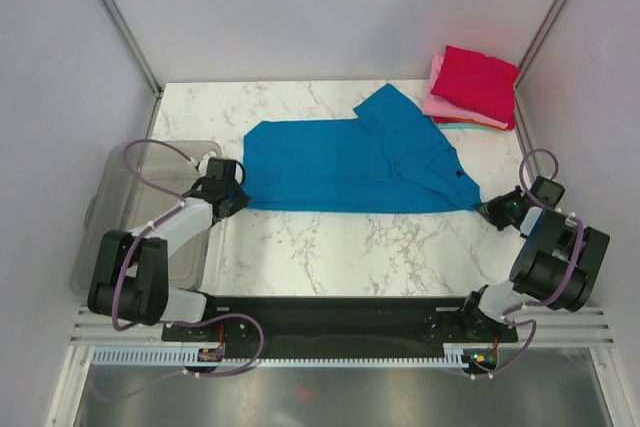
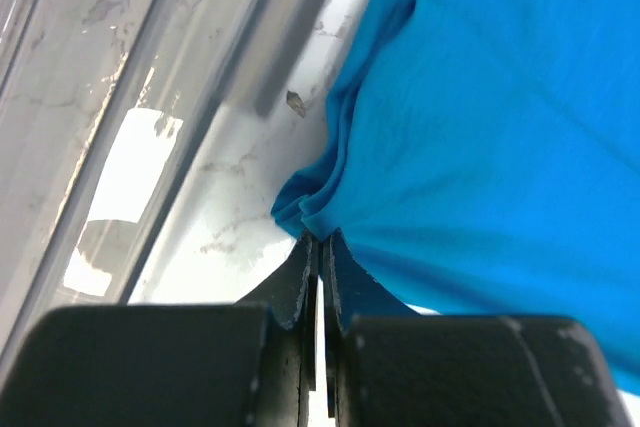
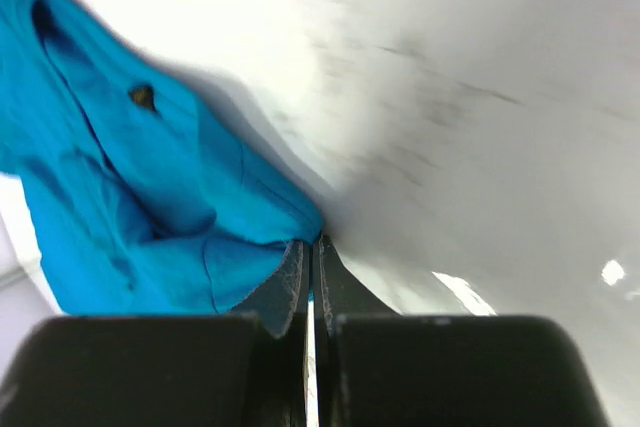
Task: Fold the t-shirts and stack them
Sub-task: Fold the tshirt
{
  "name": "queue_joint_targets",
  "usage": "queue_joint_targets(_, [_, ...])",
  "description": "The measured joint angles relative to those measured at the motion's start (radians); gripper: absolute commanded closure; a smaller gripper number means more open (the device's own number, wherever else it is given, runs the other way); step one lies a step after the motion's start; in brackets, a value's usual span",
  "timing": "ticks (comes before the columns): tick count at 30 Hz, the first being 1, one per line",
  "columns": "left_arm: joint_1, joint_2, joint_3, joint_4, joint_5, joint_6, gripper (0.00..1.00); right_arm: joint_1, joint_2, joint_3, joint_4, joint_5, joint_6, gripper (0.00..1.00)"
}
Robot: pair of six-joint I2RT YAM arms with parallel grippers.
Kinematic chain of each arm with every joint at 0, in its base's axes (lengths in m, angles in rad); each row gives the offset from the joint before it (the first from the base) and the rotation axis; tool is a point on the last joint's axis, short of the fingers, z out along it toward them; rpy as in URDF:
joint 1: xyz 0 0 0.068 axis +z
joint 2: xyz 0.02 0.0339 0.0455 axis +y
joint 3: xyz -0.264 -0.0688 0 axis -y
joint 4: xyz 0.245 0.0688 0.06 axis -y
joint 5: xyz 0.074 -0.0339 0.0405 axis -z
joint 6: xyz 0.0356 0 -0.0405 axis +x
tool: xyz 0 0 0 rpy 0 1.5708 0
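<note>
A bright blue t-shirt lies spread across the marble table, partly folded, one sleeve turned up toward the back. My left gripper is shut on its near left corner, where the blue cloth bunches at the fingertips. My right gripper is shut on the shirt's near right corner; the blue t-shirt fills the left of the right wrist view. A stack of folded t-shirts sits at the back right: crimson red on top, pink beneath, a teal edge at the bottom.
A clear grey plastic bin stands at the table's left edge, under the left arm; its rim runs beside the left gripper. Metal frame posts and pale walls close in the table on both sides.
</note>
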Motion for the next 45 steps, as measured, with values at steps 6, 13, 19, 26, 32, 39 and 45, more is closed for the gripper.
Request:
queue_joint_targets(6, [-0.003,-0.113,-0.032,-0.051,0.034,-0.013,0.98,-0.106,-0.183,-0.083,-0.169,0.048,-0.002,1.0])
queue_joint_targets(13, [-0.003,-0.287,-0.177,-0.119,0.092,-0.051,0.98,-0.196,-0.371,-0.143,-0.348,0.07,-0.041,1.0])
queue_joint_targets(19, [-0.003,-0.458,-0.277,-0.178,0.143,-0.1,0.86,-0.253,-0.601,-0.178,-0.534,0.094,-0.044,0.89])
queue_joint_targets(26, [-0.003,-0.617,-0.312,-0.217,0.238,-0.148,0.4,-0.261,-0.758,-0.165,-0.677,0.132,-0.029,0.02])
queue_joint_targets(32, [0.002,-0.685,-0.24,-0.36,0.287,-0.166,0.39,-0.265,-0.713,-0.044,-0.754,0.121,-0.035,0.02])
queue_joint_targets(39, [0.003,-0.465,0.19,-0.412,0.225,-0.02,0.43,-0.175,-0.645,0.147,-0.729,0.076,-0.059,0.02])
queue_joint_targets(45, [0.008,-0.028,0.546,-0.346,0.175,0.165,0.48,0.078,-0.555,0.347,-0.676,0.124,-0.097,0.02])
